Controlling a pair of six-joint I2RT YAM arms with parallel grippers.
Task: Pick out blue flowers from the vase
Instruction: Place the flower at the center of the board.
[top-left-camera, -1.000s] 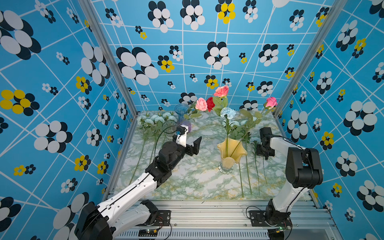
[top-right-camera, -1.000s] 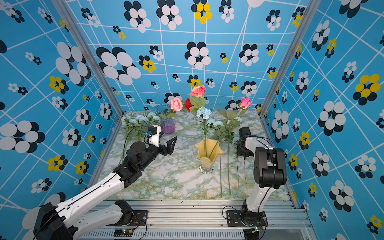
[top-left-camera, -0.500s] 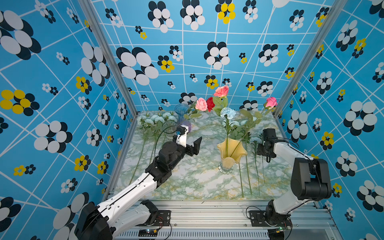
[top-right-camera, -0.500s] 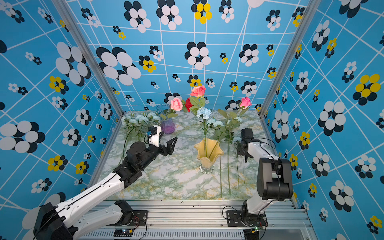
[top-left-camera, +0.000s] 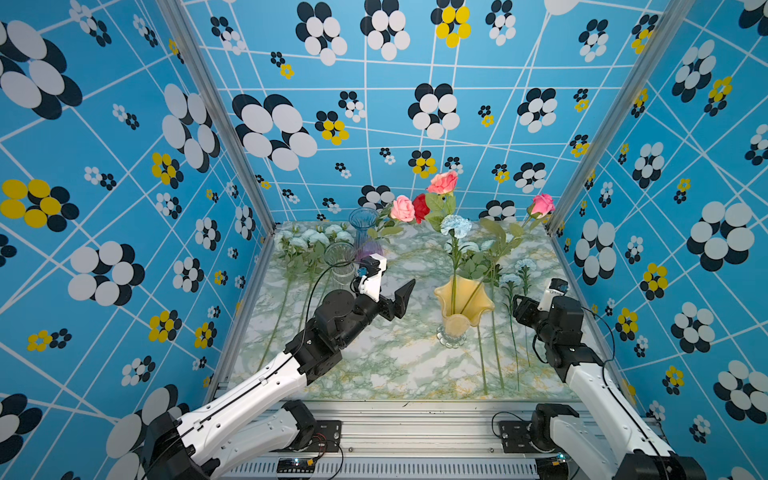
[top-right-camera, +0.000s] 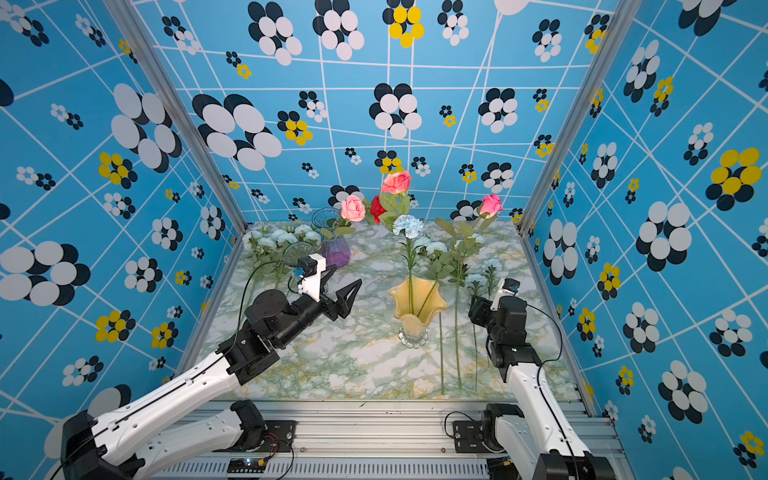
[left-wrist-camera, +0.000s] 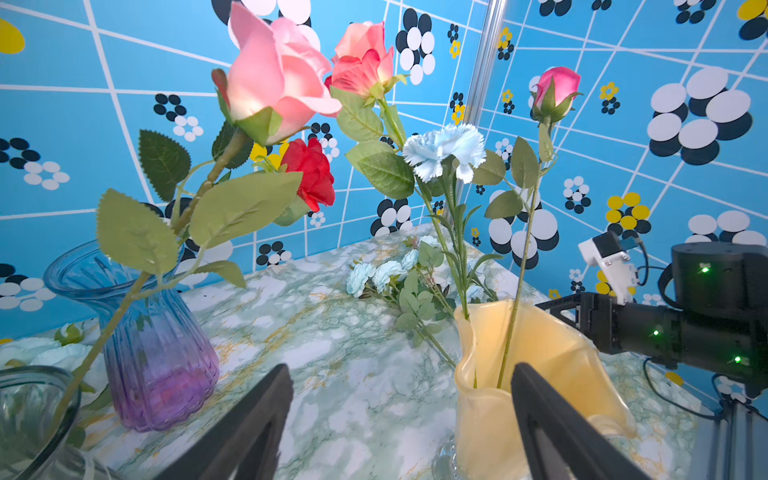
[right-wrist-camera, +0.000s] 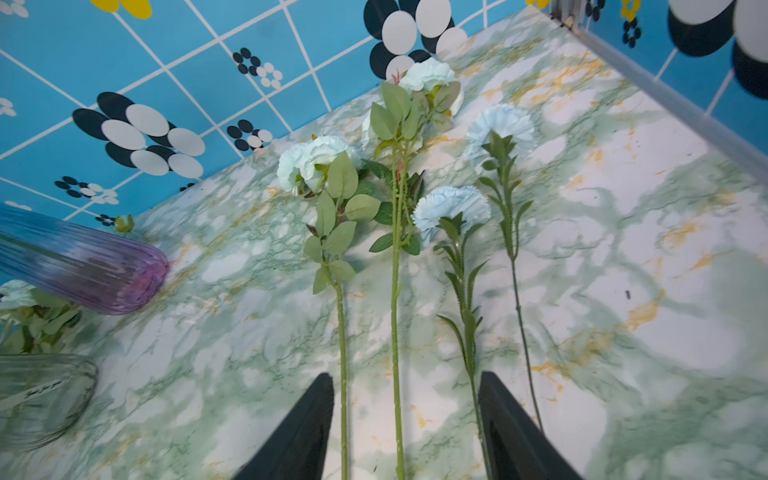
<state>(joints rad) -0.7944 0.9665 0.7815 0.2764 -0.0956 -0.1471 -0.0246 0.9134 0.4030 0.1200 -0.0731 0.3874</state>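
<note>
The left hand (left-wrist-camera: 401, 370) is spread wide and holds nothing. Just ahead of it, partly behind one finger, stands the amber wavy-rimmed glass vase (left-wrist-camera: 540, 345). The pale blue ruffled carnation (left-wrist-camera: 444, 151) rises upright from this vase on a long green stem, its bloom well above the hand, beside a pink rosebud (left-wrist-camera: 555, 89). The right hand (right-wrist-camera: 406, 377) is partly spread and also empty. Four pale blue artificial flowers (right-wrist-camera: 451, 203) lie side by side on the green-veined marble-patterned table (right-wrist-camera: 623, 249) directly ahead of it, blooms pointing away. Two stems run between its fingers and a third lies just beside one finger; I cannot tell if any touch.
</note>
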